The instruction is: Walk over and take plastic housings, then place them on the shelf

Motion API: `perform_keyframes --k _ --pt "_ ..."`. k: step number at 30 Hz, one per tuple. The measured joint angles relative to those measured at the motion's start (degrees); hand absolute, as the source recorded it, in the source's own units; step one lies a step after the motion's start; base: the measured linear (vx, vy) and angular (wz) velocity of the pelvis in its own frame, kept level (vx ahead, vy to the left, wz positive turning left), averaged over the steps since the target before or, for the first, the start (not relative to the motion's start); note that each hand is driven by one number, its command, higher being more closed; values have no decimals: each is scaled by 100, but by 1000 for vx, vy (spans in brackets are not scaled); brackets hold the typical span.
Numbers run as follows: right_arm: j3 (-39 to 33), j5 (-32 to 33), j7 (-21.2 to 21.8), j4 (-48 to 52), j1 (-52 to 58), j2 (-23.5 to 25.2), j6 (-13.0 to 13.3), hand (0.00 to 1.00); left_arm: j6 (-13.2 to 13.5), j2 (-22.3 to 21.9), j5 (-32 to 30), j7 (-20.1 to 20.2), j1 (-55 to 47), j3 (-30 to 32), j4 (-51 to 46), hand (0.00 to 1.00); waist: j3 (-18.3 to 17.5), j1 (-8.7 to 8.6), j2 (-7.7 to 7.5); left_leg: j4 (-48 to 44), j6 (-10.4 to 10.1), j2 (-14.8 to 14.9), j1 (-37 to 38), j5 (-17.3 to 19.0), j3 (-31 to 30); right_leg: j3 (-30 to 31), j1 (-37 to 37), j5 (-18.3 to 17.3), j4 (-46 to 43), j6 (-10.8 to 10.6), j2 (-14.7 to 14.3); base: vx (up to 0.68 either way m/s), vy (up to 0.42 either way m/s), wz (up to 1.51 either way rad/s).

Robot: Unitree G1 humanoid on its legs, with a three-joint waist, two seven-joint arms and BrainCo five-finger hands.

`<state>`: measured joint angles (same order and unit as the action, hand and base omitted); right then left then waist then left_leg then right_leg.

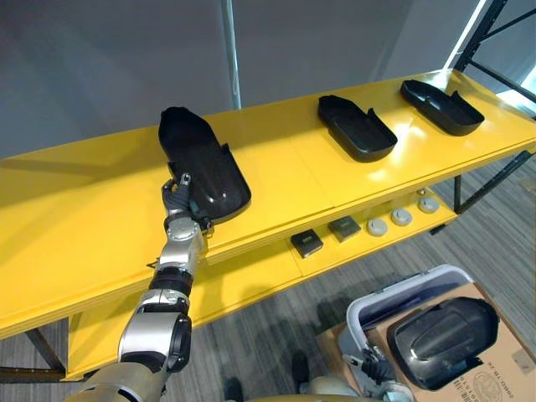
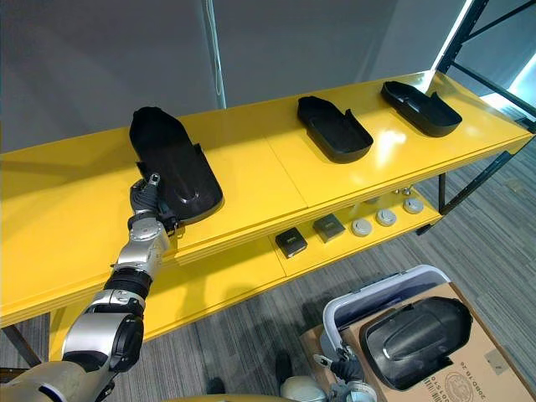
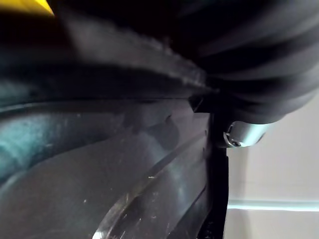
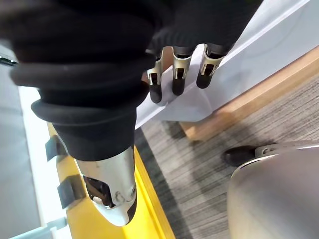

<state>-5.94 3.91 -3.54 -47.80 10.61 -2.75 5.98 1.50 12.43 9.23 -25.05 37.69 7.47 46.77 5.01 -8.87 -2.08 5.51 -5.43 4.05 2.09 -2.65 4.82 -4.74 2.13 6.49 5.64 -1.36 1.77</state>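
**Carpeted room, left hand (image 1: 178, 201) up at the yellow shelf (image 1: 84, 209)**

Grey carpet (image 1: 276, 335) is running under everything, and nearest me, down at about 5 o'clock, a pale bin (image 1: 402, 293) is sitting on a cardboard box (image 1: 507, 356). One black plastic housing, the binned housing (image 1: 444, 339), is lying inside it with its hollow side up. The right hand (image 4: 178, 67) is hanging just beside the bin's near rim. Its fingers are dangling loose and straight, its thumb is standing apart from them, and it is holding nothing.

A little further on, the lower shelf board (image 1: 251, 280) is carrying a row of small parts. Two dark square blocks (image 1: 307, 244) are sitting near the middle. Three round grey discs (image 1: 401, 217) are trailing off toward 2 o'clock.

Above that, the left arm is stretching up and forward toward 11 o'clock. The left hand is resting at the front edge of the top board, right against the near end of the left housing (image 1: 205, 167). That piece is lying hollow side up, pointing away toward 12 o'clock. Whether the hand is clamped on it or only touching it, I cannot tell; its wrist camera is showing dark plastic at very close range.

Further along the top board, at around 1 o'clock, the middle housing (image 1: 356, 127) is lying open side up. The end housing (image 1: 441, 106) is lying the same way at 2 o'clock, well apart from the first.

Behind the shelf a plain grey wall (image 1: 109, 67) is closing off the room. A thin metal pole (image 1: 232, 50) is rising at 12 o'clock, and a black rack frame (image 1: 490, 33) is leaning in at the far right.
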Motion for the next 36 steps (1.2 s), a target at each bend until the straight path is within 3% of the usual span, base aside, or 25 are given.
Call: perform_keyframes --k 14,21,31,36 --pt "-3 3 19 9 25 -17 20 0 -4 197 5 129 318 170 122 0 89 9 2 12 -46 -6 67 36 13 -11 -72 -33 2 -30 14 -30 4 0" --pt "-2 3 108 9 31 -28 19 0 -37 408 -413 499 407 101 122 0 91 14 6 29 -46 -3 67 34 6 -27 -74 -43 1 -27 13 -6 0 0" --pt "4 4 130 -9 31 -41 19 0 -49 555 -783 437 511 90 -33 0 96 26 15 -5 -16 -10 70 12 -97 -167 -145 -29 0 -4 26 -3 4 7" --pt "14 8 123 -16 38 -60 25 0 -19 512 -1517 15 -382 -283 -2677 0 101 59 37 1 -14 -11 77 11 -173 -272 -184 -40 1 7 32 -37 5 7"
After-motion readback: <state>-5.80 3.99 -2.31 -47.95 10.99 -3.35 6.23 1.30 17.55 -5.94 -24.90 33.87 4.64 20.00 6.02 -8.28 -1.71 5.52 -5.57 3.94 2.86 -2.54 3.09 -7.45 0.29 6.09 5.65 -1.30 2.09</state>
